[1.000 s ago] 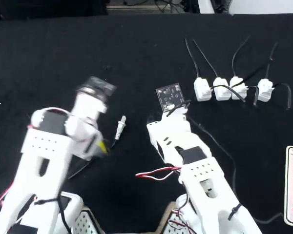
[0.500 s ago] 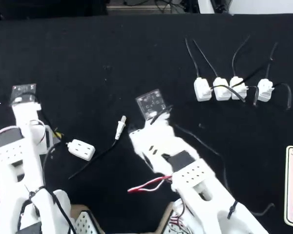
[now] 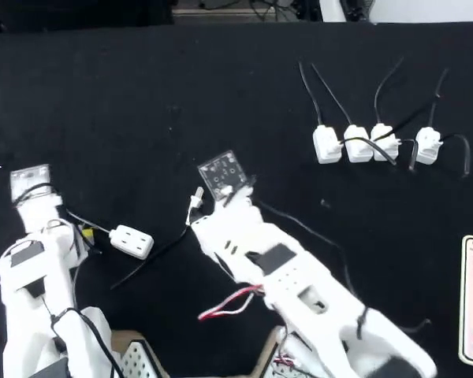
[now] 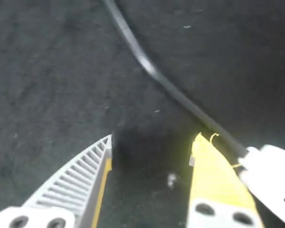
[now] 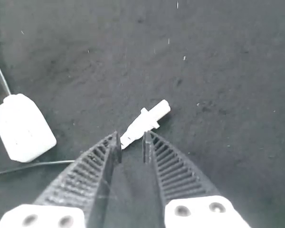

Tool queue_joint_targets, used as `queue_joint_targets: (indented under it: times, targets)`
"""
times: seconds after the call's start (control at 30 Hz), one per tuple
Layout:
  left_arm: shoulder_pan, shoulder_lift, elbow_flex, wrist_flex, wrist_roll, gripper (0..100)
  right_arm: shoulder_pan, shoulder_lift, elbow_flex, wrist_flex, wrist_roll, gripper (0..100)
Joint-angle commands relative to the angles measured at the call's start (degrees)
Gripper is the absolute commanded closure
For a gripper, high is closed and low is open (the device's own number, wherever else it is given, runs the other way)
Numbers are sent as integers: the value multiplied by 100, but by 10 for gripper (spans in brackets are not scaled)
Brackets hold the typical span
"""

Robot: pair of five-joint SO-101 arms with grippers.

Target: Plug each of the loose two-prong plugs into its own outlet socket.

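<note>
down near the middle of the black table (image 3: pixel 142 94), the loose plug (image 3: pixel 195 203) lies right at the tip of the right arm. the right wrist view adds the close-up: the right gripper (image 5: pixel 130 143) is narrowed, with the plug's near end sitting just between the tips, not pinched. the left gripper (image 4: pixel 152 147) is spread wide over bare cloth, and the white outlet socket (image 4: pixel 270 173) is just beside its yellow finger, with the black cable (image 4: pixel 152 76) running past.
</note>
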Motion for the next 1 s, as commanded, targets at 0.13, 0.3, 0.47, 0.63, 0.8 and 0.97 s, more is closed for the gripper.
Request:
queue_joint_targets:
  times: [0.13,0.3,0.47,0.63,0.8,0.97]
  targets:
    - [-189,-114,163,-53,149,736,-88,1692,-1508,-114,-457,917]
    - [-180,-114,171,-53,149,736,-88,2589,-2149,-114,-826,917]
    - [-180,-114,180,-53,141,736,-62,3134,-2466,-62,-1424,906]
    - [-180,-114,180,-70,141,736,-88,3442,-3099,897,-1837,800]
    - [-180,-114,180,-79,141,736,-35,3503,-3451,1591,-1855,795]
    - [-171,-114,180,-88,141,736,-9,3503,-3486,1952,-1670,795]
